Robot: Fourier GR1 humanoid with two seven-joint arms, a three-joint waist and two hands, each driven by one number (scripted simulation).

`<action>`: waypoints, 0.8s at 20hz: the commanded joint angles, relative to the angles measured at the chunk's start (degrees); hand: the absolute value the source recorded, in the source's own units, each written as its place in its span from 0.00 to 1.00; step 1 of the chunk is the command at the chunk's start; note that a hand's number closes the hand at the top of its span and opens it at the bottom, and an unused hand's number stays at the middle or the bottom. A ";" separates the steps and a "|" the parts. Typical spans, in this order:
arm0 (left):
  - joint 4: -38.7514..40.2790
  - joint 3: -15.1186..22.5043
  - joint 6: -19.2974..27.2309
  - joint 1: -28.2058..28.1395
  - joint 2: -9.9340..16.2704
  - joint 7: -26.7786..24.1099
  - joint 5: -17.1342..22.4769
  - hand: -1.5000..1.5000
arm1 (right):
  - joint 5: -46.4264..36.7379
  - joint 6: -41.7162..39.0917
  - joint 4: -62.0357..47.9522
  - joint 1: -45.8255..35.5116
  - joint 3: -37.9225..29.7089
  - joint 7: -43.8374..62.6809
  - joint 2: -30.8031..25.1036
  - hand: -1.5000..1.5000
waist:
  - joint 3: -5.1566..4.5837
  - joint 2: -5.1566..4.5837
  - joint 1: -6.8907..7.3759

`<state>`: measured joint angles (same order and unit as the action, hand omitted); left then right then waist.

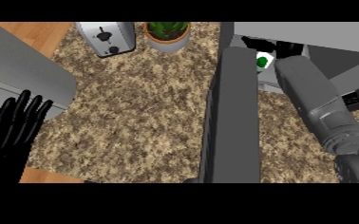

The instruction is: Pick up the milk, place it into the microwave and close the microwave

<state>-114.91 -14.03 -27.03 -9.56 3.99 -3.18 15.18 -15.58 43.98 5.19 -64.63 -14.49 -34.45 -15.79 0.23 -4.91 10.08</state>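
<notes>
Grey forearm runs up from four o'clock to the microwave (308, 40) at one o'clock, where the right hand (270, 45) reaches into the cavity; its dark fingers (252, 42) appear curled round the milk (263, 62), a small white carton with a green mark, though the arm hides most of the grasp. So the milk sits at the cavity mouth, just right of the open microwave door (231, 118), which stands edge-on down the middle of the view. Whether the carton rests on the cavity floor I cannot tell. The left hand (20, 128) rests at nine o'clock, fingers spread and straight, holding nothing. Toaster (107, 37) and potted plant (167, 35) stand at eleven and twelve on the speckled worktop (133, 99), well apart from the work. Risks, as I judge them: letting go too near the sill could leave the carton tipping or blocking the door; pulling the arm back may drag it out; the forearm lies close to the door and could knock it
</notes>
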 commanded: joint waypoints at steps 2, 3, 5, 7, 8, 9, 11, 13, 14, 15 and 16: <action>-0.05 1.13 0.28 1.21 -0.21 -0.04 -1.41 0.00 | 1.94 -6.53 -0.66 -2.10 -1.77 1.94 1.15 0.00 | 0.24 0.01 0.45; 0.72 1.03 -0.25 1.14 0.21 0.35 -0.81 0.00 | 2.74 -7.16 -0.36 -0.86 -2.50 0.77 2.65 0.00 | 0.26 -0.05 0.21; 1.58 1.45 0.23 1.75 -0.46 -0.31 -1.70 0.00 | 2.94 -10.23 -0.57 -1.20 -2.61 0.72 2.97 0.00 | 0.20 -0.07 -0.05; 1.33 1.24 0.66 2.37 -0.43 -0.33 -1.87 0.00 | 3.44 -12.48 -0.08 -1.61 -3.09 0.26 2.35 0.00 | 0.18 0.25 -0.39; 1.36 1.81 -0.24 0.71 -0.14 -0.36 -2.75 0.00 | 3.96 -13.24 0.02 -2.21 -3.62 0.84 2.11 0.00 | 0.14 0.58 -0.27; 0.57 2.17 0.25 1.68 -0.52 -0.30 -2.67 0.00 | 4.16 -12.28 -0.26 -0.23 -3.85 -0.33 3.21 0.00 | 0.21 0.33 -0.35; 0.44 2.96 0.59 1.84 -1.20 -0.16 -3.02 0.00 | 4.59 -12.34 -0.21 -0.80 -4.34 0.18 3.27 0.00 | 0.18 0.34 -0.15; 0.85 3.62 1.17 2.32 -1.60 0.43 -3.76 0.00 | 4.40 -14.76 -0.45 -0.88 -4.19 0.49 1.62 0.00 | 0.16 0.42 -0.92; 0.92 4.26 1.25 2.83 -1.65 0.16 -4.92 0.00 | 3.98 -13.18 -0.61 0.64 -3.80 -0.97 3.47 0.00 | 0.17 0.37 -1.12; 1.29 4.27 1.11 2.48 -1.85 -0.30 -4.90 0.00 | 4.49 -13.95 -0.17 -0.02 -4.35 -0.57 2.05 0.00 | 0.12 0.57 -1.28; 0.09 5.29 1.71 1.88 -2.63 0.06 -5.93 0.00 | 4.08 -13.12 -0.68 1.26 -3.99 -1.08 2.84 0.00 | 0.14 0.84 -1.35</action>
<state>-114.11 -10.29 -26.06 -7.52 2.41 -3.18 11.04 -11.53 31.11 4.79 -64.67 -18.36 -34.80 -13.18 0.38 -4.42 9.16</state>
